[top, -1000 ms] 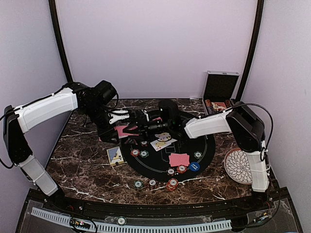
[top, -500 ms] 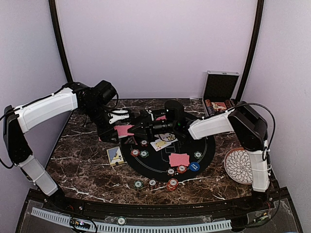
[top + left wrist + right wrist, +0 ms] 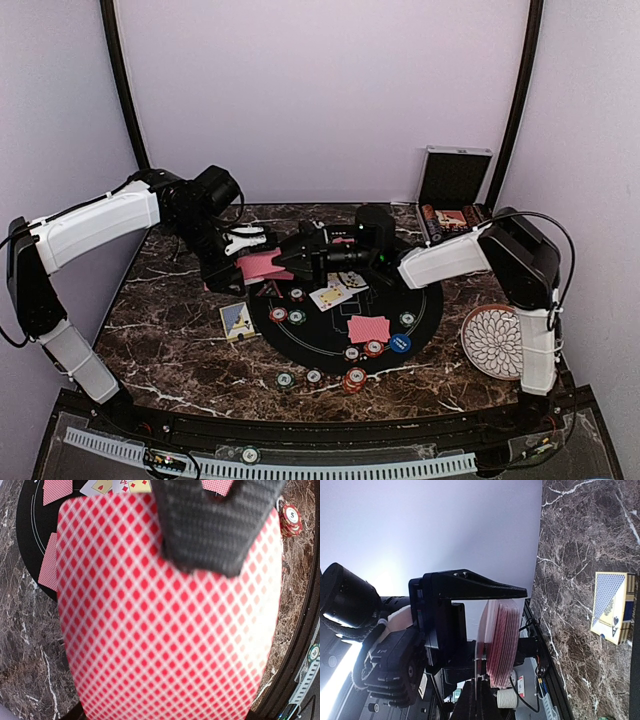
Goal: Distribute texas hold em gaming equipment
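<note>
Left wrist: red-backed cards [image 3: 165, 630] clamped flat between the left fingers [image 3: 215, 525].

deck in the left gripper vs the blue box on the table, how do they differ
The deck is red-backed; the box is blue. The deck is clamped in the left gripper, off the table; the box lies flat on it, at the edge of the mat. Both are card-shaped rectangles.
</note>
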Robot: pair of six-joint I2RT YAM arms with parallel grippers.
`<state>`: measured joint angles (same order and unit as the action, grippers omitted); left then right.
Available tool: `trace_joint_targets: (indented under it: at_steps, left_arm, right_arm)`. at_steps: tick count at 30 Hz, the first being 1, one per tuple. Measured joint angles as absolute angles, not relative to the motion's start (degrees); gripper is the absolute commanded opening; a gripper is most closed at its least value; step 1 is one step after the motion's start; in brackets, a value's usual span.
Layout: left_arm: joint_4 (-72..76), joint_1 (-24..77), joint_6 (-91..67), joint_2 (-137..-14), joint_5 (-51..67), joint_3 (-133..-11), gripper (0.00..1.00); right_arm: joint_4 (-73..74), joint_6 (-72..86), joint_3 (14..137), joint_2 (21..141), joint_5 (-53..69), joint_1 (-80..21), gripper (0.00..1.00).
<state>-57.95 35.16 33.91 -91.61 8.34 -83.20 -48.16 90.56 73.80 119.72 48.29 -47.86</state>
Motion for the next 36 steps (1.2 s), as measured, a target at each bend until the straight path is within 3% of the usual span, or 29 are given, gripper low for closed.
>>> trace_joint_targets:
  at_steps: [13,27,36]
  left_arm:
    - [-58.0,35.1,34.3,-91.6,7.5,-82.0,0.0]
    - [-58.0,35.1,34.3,-91.6,7.4,-82.0,0.0]
    - [-58.0,35.1,34.3,-91.6,7.4,-82.0,0.0]
  right_arm:
    - [-43.7,84.2,59.5,109.5,50.7,-36.9,0.0]
    - [-8.8,54.7,57.5,105.5,45.7,-25.1,0.0]
    - [2.3,44.6,60.2,108.7,40.5,-23.0,0.0]
